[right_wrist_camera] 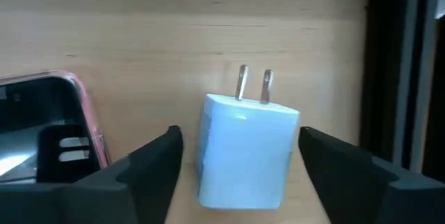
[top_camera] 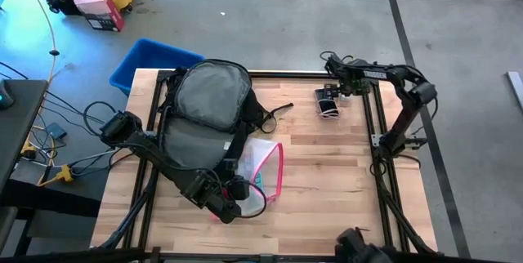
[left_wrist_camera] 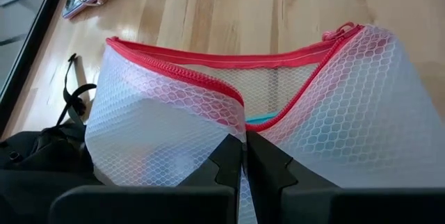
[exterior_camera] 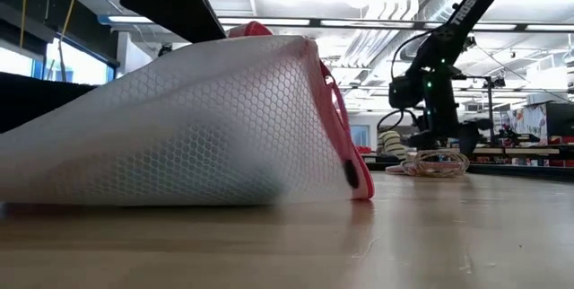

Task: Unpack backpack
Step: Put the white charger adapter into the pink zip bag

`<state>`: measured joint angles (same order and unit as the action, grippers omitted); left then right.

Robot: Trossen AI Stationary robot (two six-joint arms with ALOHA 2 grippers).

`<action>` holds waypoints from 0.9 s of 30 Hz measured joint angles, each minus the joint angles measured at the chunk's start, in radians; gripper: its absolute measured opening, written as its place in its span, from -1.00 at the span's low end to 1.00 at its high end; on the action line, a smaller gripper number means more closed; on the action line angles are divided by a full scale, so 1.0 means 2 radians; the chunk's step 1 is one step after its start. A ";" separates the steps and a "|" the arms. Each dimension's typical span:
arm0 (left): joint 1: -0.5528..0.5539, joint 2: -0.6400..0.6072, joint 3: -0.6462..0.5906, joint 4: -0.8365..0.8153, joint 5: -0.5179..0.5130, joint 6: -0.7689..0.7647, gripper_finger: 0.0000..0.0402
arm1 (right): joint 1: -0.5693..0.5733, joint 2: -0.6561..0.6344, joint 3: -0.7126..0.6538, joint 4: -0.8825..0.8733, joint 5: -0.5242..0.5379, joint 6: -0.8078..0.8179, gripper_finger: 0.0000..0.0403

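The black backpack (top_camera: 204,108) lies open, grey lining up, at the table's far left. Against its near right side lies a clear mesh pouch (top_camera: 265,169) with a pink zip edge. My left gripper (left_wrist_camera: 243,161) is shut on the pouch at its near end. At the table's far right, my right gripper (right_wrist_camera: 240,137) points down and stands open. Its fingers are on either side of a white plug charger (right_wrist_camera: 247,151) that lies on the wood; whether they touch it I cannot tell. A phone in a pink case (right_wrist_camera: 42,126) lies beside the charger. My left gripper pinches the pouch's mesh wall just under the pink zip edge (left_wrist_camera: 235,121) between its two shut fingers. It comes slanting down from the table's near left side. The pouch's mouth gapes open, and its underside (exterior_camera: 179,201) rests on the table.
A coiled cable (exterior_camera: 437,163) lies on the table by my right gripper. A backpack strap (top_camera: 278,109) trails toward the table's middle. A blue bin (top_camera: 151,59) stands off the far left corner. Bare wood (top_camera: 327,189) spreads over the near right part.
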<state>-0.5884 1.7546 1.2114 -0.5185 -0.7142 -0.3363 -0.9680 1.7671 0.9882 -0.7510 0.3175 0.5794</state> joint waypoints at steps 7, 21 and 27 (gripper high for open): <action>0.000 0.000 0.000 0.000 0.002 -0.001 -1.00 | 0.026 -0.012 -0.001 -0.023 0.029 -0.031 -0.26; -0.004 0.000 0.000 -0.004 0.013 0.026 -1.00 | 0.480 -0.193 -0.098 0.064 -0.071 0.074 -0.26; -0.004 0.000 0.000 -0.002 0.013 0.017 -1.00 | 0.646 -0.128 -0.101 0.355 -0.030 0.126 -0.26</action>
<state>-0.5957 1.7542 1.2114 -0.5230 -0.6892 -0.3032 0.3239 1.5121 0.7853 -0.0409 0.2568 0.8313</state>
